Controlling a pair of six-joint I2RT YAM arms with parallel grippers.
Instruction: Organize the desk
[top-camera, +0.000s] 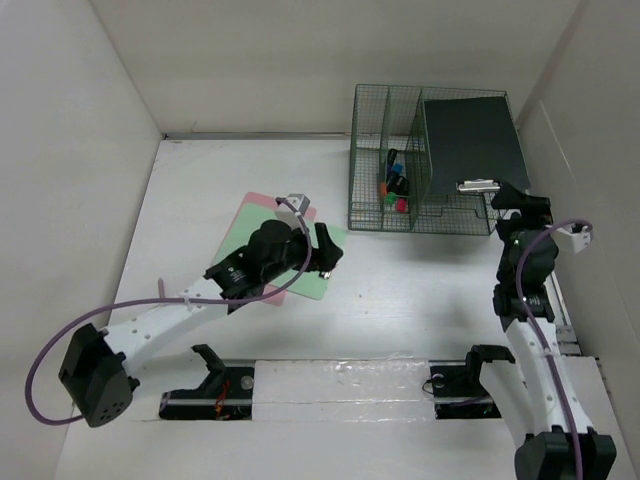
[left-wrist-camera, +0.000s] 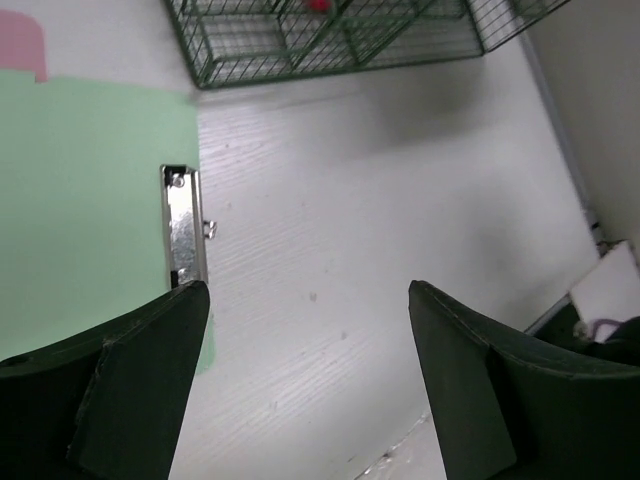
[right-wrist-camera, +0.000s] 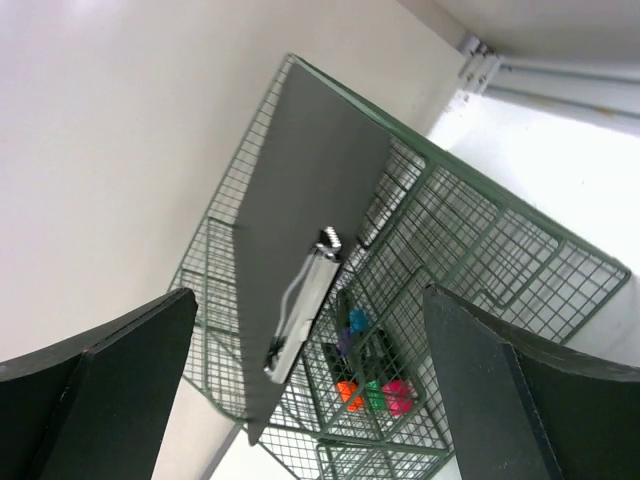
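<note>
The white desk (top-camera: 400, 290) holds a green clipboard (top-camera: 300, 275) lying flat on a pink sheet or board (top-camera: 262, 202). My left gripper (top-camera: 335, 252) is open and empty over the green clipboard's right edge. In the left wrist view the gripper (left-wrist-camera: 310, 300) stands beside the clipboard (left-wrist-camera: 90, 200) and its metal clip (left-wrist-camera: 185, 235). A black clipboard (top-camera: 472, 140) stands in the green wire organizer (top-camera: 385, 215). My right gripper (top-camera: 520, 195) is open and empty just in front of it, and in its own view (right-wrist-camera: 308, 300) it faces the black clipboard (right-wrist-camera: 300, 180).
Small coloured items (top-camera: 395, 188) sit in the organizer's middle compartment, also seen in the right wrist view (right-wrist-camera: 372, 395). White walls close in the desk at the left, back and right. A taped strip (top-camera: 340, 385) runs along the near edge between the arm bases.
</note>
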